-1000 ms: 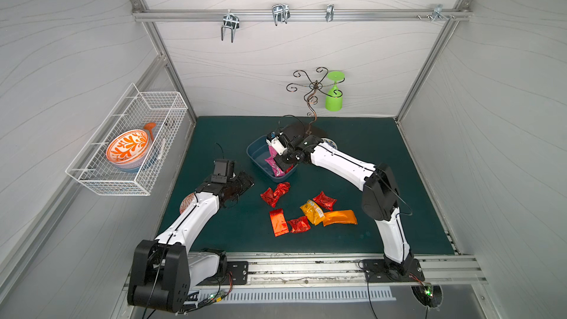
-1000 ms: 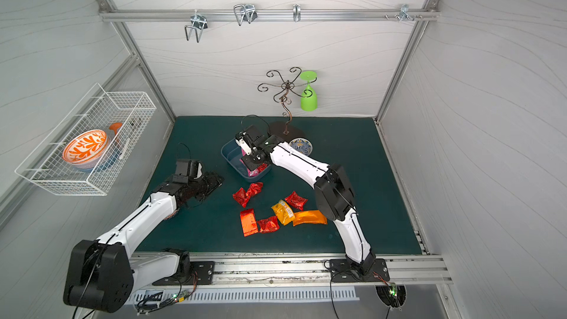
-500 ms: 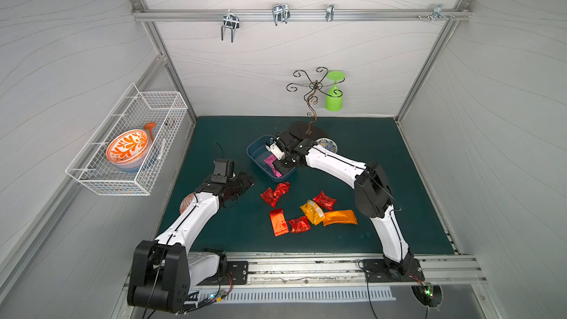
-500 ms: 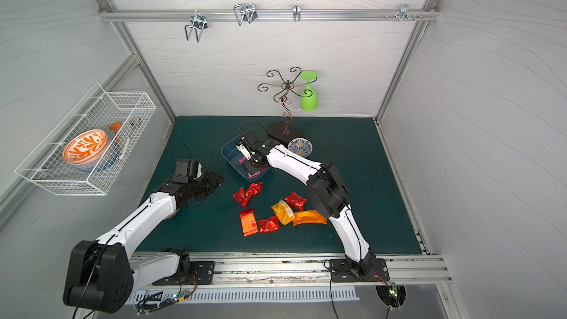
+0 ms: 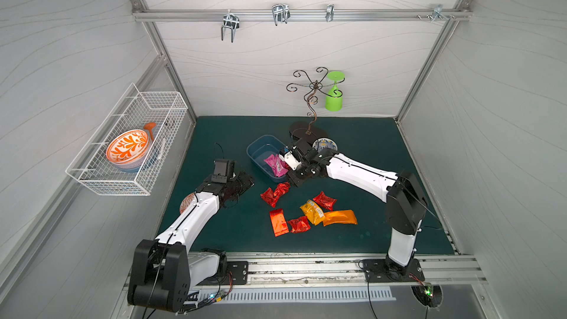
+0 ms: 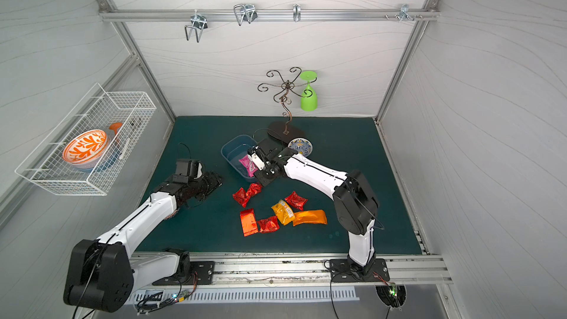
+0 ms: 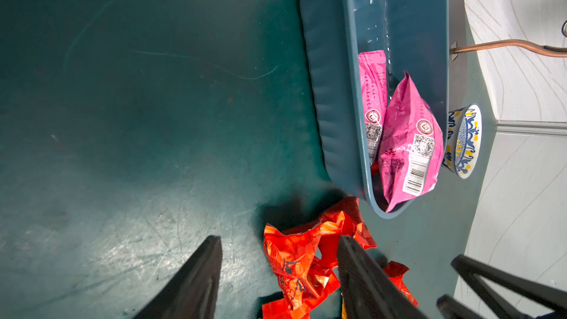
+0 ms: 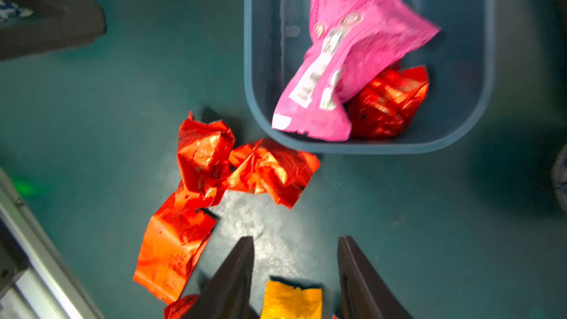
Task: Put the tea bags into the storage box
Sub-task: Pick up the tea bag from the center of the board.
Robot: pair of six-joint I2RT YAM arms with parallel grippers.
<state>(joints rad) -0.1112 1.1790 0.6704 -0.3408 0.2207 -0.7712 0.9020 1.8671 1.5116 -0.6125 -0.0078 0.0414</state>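
lying beyond right jaws: tea bags (image 8: 346,56)

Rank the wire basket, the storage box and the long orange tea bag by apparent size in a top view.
1. wire basket, largest, though mounted higher, nearer the camera.
2. storage box.
3. long orange tea bag, smallest.

The tea bags (image 8: 202,154) were crinkly, shiny foil. The storage box (image 7: 331,102) was smooth, glossy blue plastic. The table (image 7: 122,118) had a matt green cover, scuffed in patches.
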